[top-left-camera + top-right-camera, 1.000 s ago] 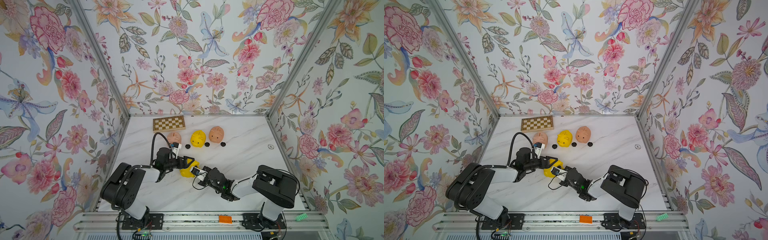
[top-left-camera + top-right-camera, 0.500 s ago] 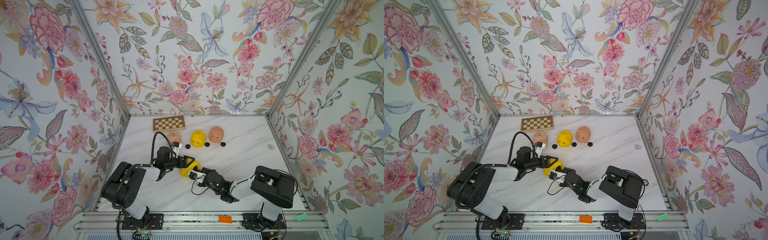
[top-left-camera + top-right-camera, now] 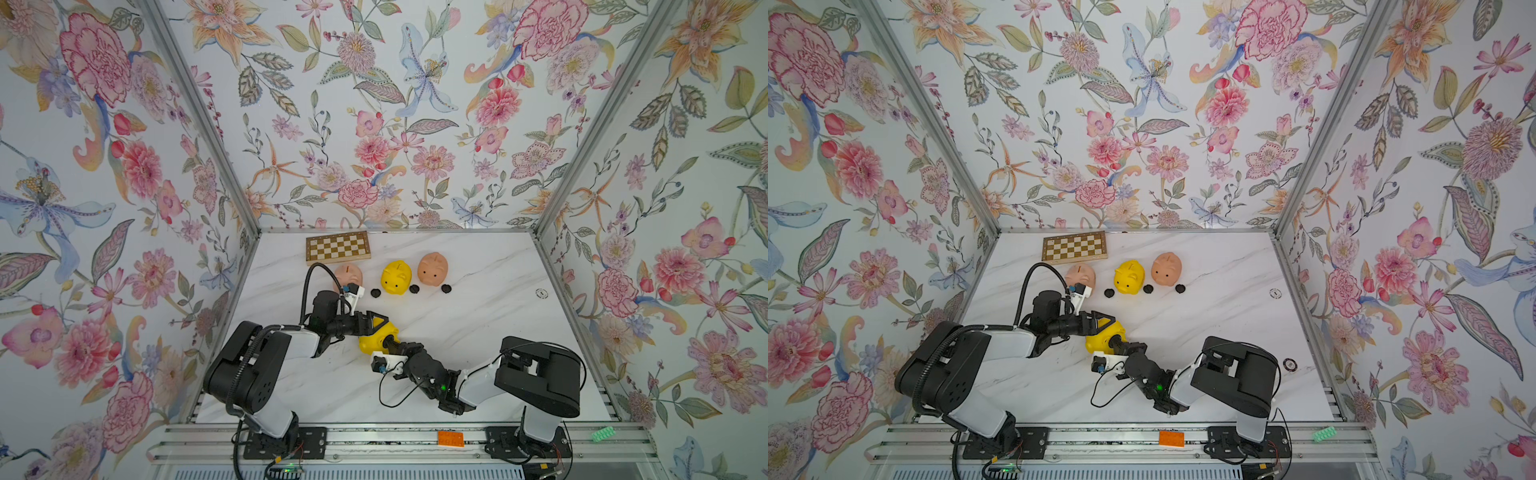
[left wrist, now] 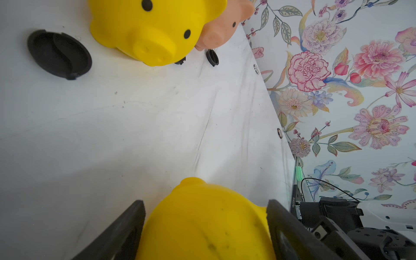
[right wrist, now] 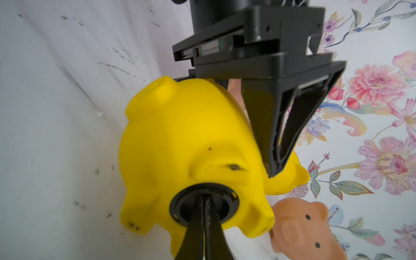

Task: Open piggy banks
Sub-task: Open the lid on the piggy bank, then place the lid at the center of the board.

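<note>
- Near yellow piggy bank (image 3: 373, 340) lay tipped on its side on the table (image 3: 478, 328), between the two arms and well apart from the back row.
- Left gripper (image 3: 381, 326) straddled its body from the side away from the right arm. In the left wrist view both fingers (image 4: 126, 227) sat against the flanks, so I read it as clamped on the pig, acting as a brace.
- The belly faced the right arm, so the black plug (image 5: 184, 208) pointed straight back along the right gripper (image 5: 206, 200).
- That gripper's jaws were pressed together, tips inside the plug's recess. Couldn't tell whether they pinched a rib or only sat in it.
- Key relation: plug axis roughly in line with the right fingers and opposite the left's hold. Judged next move: the right twists or pulls along that axis, away from the left gripper.
- Right arm was nearer the plug. The pig's body sat between the plug and the left.
- Risk: rounded, slick shell. If the clamp slips, the pig turns with the plug.
- Back row of piggy banks (image 3: 396, 277) stood near the chessboard (image 3: 337, 247), with loose plugs (image 3: 375, 293) beside them. Judged those open, this one last.
</note>
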Robot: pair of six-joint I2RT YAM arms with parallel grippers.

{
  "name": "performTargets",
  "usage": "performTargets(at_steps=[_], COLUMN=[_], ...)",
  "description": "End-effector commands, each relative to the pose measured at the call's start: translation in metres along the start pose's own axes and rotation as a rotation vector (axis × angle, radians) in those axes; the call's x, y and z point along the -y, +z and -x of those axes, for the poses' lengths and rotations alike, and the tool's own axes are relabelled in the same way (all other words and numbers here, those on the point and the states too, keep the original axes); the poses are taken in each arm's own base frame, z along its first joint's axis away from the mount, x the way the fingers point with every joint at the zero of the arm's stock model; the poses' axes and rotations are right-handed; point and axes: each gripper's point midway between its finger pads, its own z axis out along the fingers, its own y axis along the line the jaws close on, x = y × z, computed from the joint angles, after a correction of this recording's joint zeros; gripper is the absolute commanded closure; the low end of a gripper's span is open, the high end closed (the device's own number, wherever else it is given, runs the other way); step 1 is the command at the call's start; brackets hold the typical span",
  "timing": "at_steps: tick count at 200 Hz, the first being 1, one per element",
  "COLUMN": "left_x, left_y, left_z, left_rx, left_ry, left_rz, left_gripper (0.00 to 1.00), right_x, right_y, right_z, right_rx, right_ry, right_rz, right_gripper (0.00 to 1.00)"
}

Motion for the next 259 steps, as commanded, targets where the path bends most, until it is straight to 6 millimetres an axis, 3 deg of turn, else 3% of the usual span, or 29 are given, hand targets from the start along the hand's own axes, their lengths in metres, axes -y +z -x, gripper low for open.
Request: performTargets(at_steps=[1,99,132,154,198,226,233,259], left_x=[-0.047,-0.051,-0.052,-0.051,-0.048,-0.046,-0.044,-0.043], left_y=[-0.004,-0.006,-0.006,-0.007,-0.007,-0.008,-0.008,-0.008], left_z=[-0.055,-0.056,-0.055,-0.054,-0.053,-0.051,-0.05,-0.049], left_rx=[-0.148,-0.146,-0.142,-0.138,-0.133,-0.125,-0.123,-0.119], left_ry=[-0.144,-0.153,-0.152,-0.147,-0.14,-0.134,-0.131,-0.129], left_rz=[0.162,0.171,0.171,0.169,0.162,0.154,0.148,0.142], left_gripper=[0.14,0.14,0.14,0.14,0.14,0.14,0.14,0.14], right_x=[0.003,0.017,0.024,0.043,0.091,0.126,0.139,0.161], right_y=[-0.003,-0.037,-0.035,-0.031,-0.023,-0.027,-0.031,-0.046], right_z=[0.006,-0.014,-0.026,-0.041,-0.1,-0.157,-0.179,-0.237], right_rx=[0.027,0.043,-0.001,-0.075,-0.346,-0.556,-0.601,-0.745], right_ry=[0.014,0.235,0.452,0.634,0.939,1.172,1.241,1.417], right_rz=[-0.041,-0.024,0.108,0.132,0.056,-0.022,-0.062,-0.153], right_gripper=[1.0,1.0,1.0,1.0,1.0,1.0,1.0,1.0])
